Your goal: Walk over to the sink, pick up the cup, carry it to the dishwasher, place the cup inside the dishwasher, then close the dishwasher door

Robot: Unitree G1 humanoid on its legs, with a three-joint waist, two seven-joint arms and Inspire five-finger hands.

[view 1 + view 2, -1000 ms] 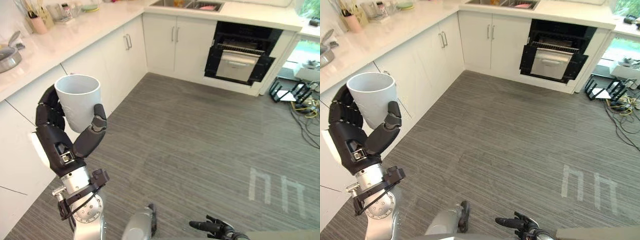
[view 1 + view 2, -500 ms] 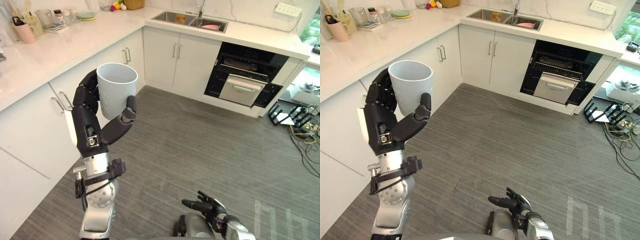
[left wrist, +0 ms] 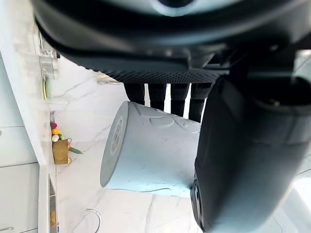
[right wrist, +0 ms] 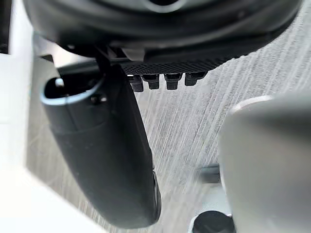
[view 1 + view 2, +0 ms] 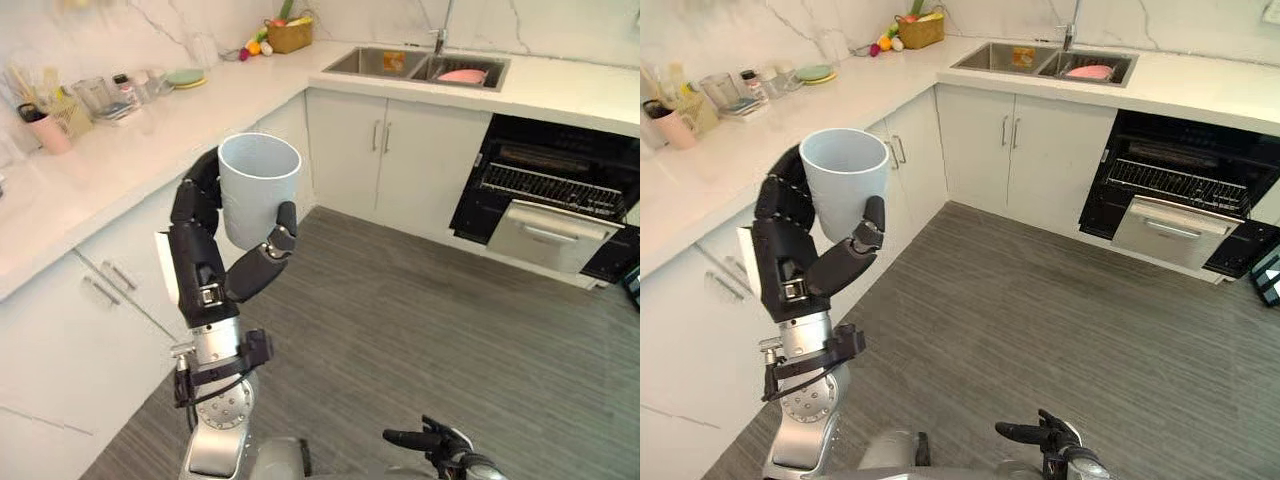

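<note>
The cup point(image 5: 258, 190) was found off the sink point(image 5: 415, 65) and in the left hand point(image 5: 205, 270), fingers curled round its back wall and thumb pressed on the near side. It was carried high above the floor beside the cabinets point(image 5: 120, 290). Pick-up was judged complete and the carry was in progress. The dishwasher point(image 5: 600, 150) stood well apart across the floor with its door point(image 5: 550, 235) down, so placing and closing were outstanding. The cup stood upright, mouth upward, long axis near vertical. The right hand point(image 5: 1045, 435) hung low, fingers loosely extended, holding nothing.
</note>
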